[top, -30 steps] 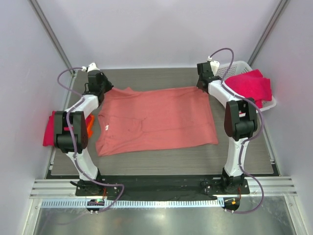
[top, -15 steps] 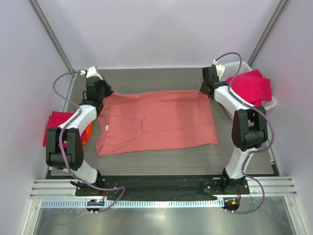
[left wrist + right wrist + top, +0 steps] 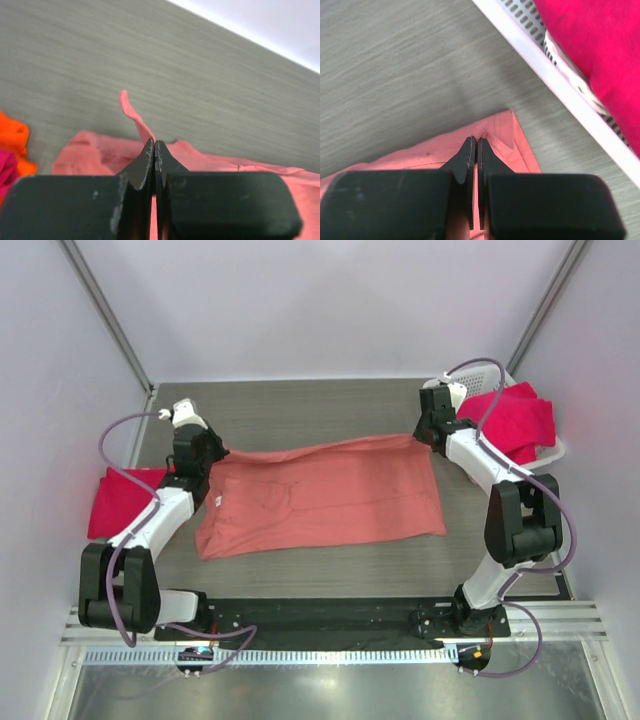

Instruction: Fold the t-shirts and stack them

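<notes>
While the salmon-pink cloth t-shirt (image 3: 320, 495) lies spread across the middle of the grey wood-grain worktop (image 3: 320, 405), both arms grip its far edge. The left claw (image 3: 205, 453) is pinched tight on the far-left corner and the right claw (image 3: 427, 436) on the far-right one, with that edge raised off the surface. Early days, I'd say: the first fold is only beginning and no crease is made. Bright crimson t-shirts (image 3: 520, 418) wait heaped in the white plastic mesh basket (image 3: 553, 452), far right. Another crimson cloth (image 3: 120, 502) sits at the left edge, perhaps a stack begun. Only the wrist views show the jaws fully closed on cloth. The left one also catches an orange scrap (image 3: 12, 137) that the overhead misses.
</notes>
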